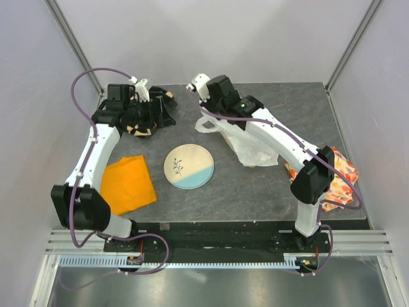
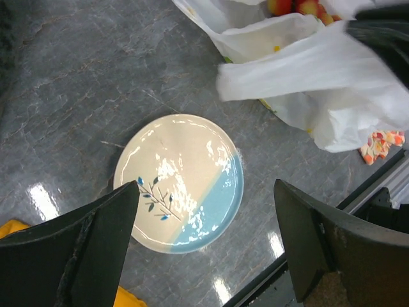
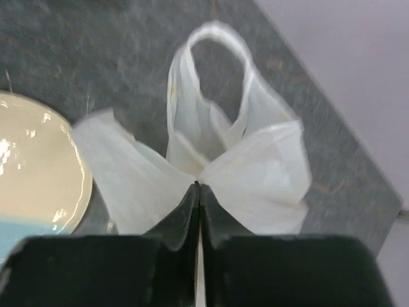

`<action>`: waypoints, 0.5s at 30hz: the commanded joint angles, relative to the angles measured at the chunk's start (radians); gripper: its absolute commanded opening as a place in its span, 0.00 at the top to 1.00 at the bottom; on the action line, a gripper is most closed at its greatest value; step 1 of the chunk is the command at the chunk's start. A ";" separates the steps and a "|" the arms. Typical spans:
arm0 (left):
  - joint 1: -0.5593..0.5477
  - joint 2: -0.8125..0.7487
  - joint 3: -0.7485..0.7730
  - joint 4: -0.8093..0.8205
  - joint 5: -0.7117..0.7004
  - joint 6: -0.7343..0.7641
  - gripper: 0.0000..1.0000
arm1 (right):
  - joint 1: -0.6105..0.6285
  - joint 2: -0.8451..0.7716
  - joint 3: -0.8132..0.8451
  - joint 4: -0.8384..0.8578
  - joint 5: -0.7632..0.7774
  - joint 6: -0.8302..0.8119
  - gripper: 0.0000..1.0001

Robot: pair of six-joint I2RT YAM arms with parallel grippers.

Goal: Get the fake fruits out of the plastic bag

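Note:
The white plastic bag (image 1: 246, 144) lies crumpled right of the table's middle. My right gripper (image 1: 213, 116) reaches down to the bag's left end; in the right wrist view the right gripper (image 3: 198, 187) is shut on a bunched fold of the plastic bag (image 3: 255, 173), whose handle loop stands behind. In the left wrist view red and yellow fake fruits (image 2: 295, 6) show inside the mouth of the plastic bag (image 2: 307, 70). My left gripper (image 1: 153, 114) hovers at the back left; the left gripper (image 2: 206, 187) is open and holds nothing.
A cream and blue plate (image 1: 188, 166) sits mid-table, left of the bag. An orange cloth (image 1: 128, 182) lies front left. A black bag with a beige mark (image 1: 144, 125) lies under the left gripper. A fruit-patterned cloth (image 1: 339, 179) lies at the right edge.

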 commanded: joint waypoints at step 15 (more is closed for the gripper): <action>-0.225 0.674 0.618 0.105 -0.111 -0.029 0.05 | -0.013 -0.540 -0.470 -0.194 -0.061 -0.105 1.00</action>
